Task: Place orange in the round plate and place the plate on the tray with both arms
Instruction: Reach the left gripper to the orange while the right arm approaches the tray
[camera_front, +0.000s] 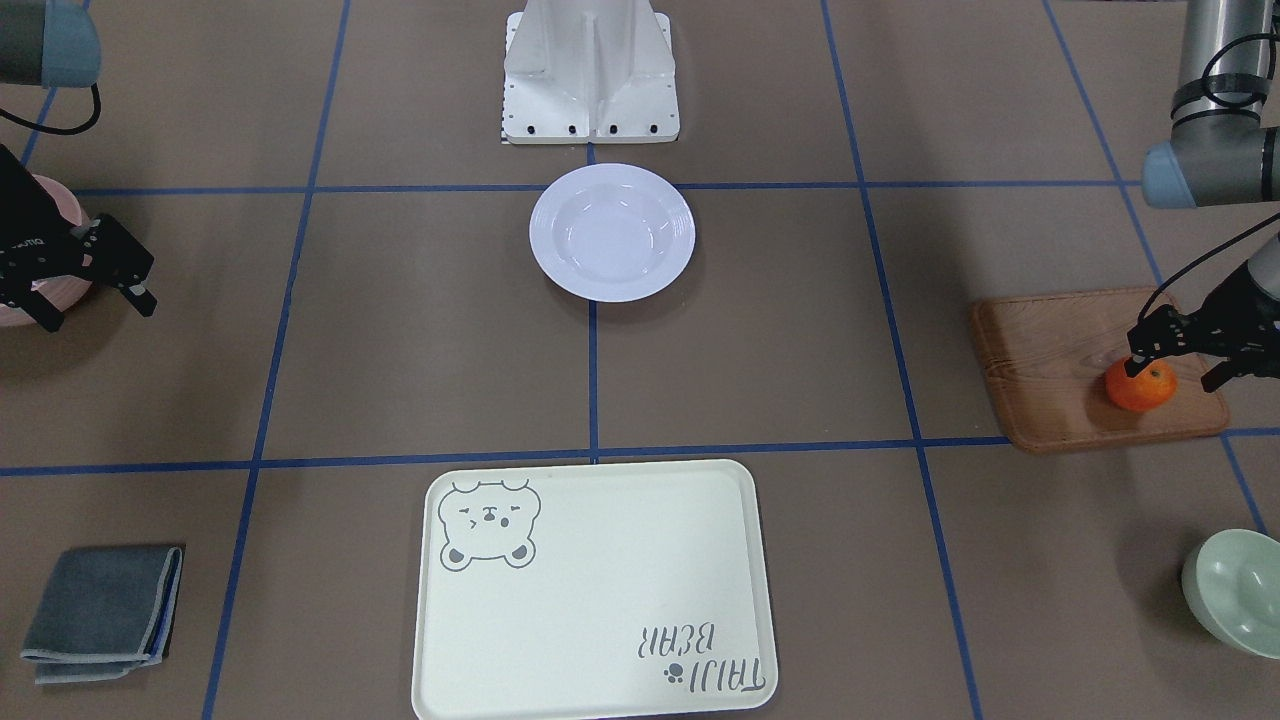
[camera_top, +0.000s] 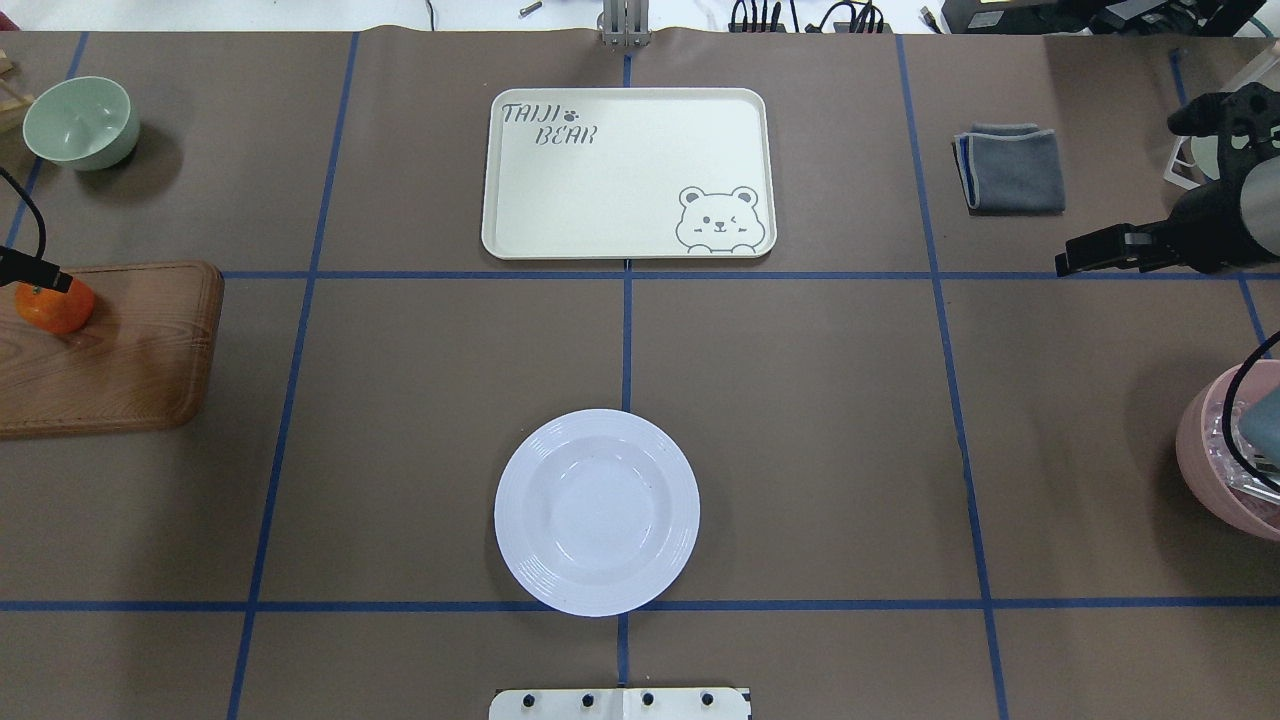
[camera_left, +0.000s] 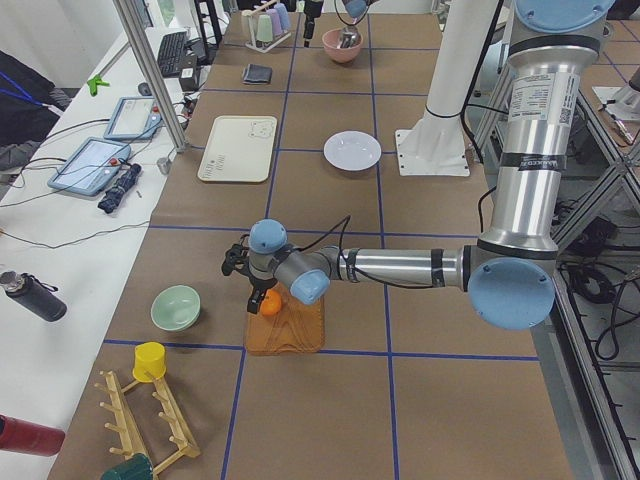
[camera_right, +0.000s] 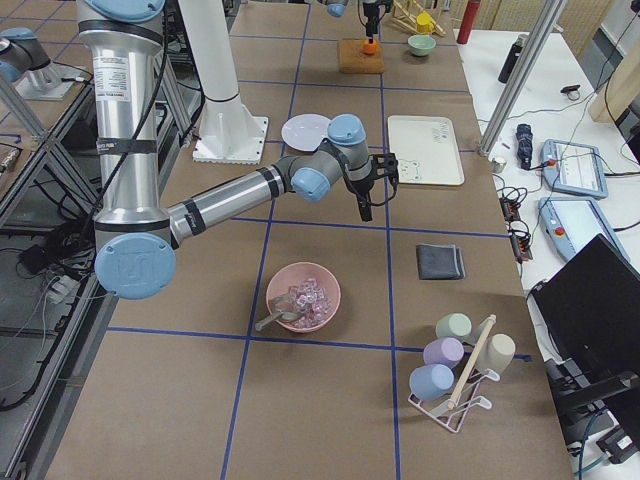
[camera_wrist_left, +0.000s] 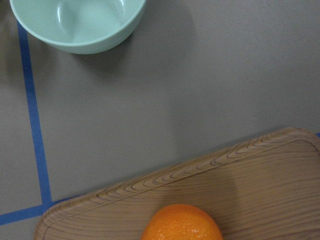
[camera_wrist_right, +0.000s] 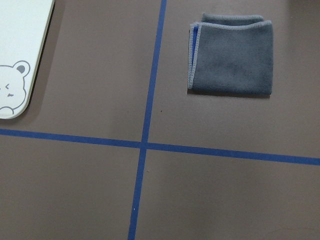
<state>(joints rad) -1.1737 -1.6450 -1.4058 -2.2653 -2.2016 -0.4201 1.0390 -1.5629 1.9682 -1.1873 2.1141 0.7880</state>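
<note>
Orange (camera_front: 1140, 388) on wooden board (camera_front: 1050, 370) at right edge, beneath wide left claw (camera_front: 1172, 375); right claw (camera_front: 99, 315) wide; pink bowl (camera_right: 338, 297) holds clear cubes (camera_right: 306, 294).

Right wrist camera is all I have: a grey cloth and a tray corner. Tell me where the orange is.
Observer: The orange lies on the wooden board, at the table's end on the robot's left.
Operator: Report the left gripper.
Observer: The left gripper is open, its fingers above the orange, not touching it.
Operator: Give me the plate.
Observer: The round plate is empty, on the table near the robot's base, apart from the tray.
</note>
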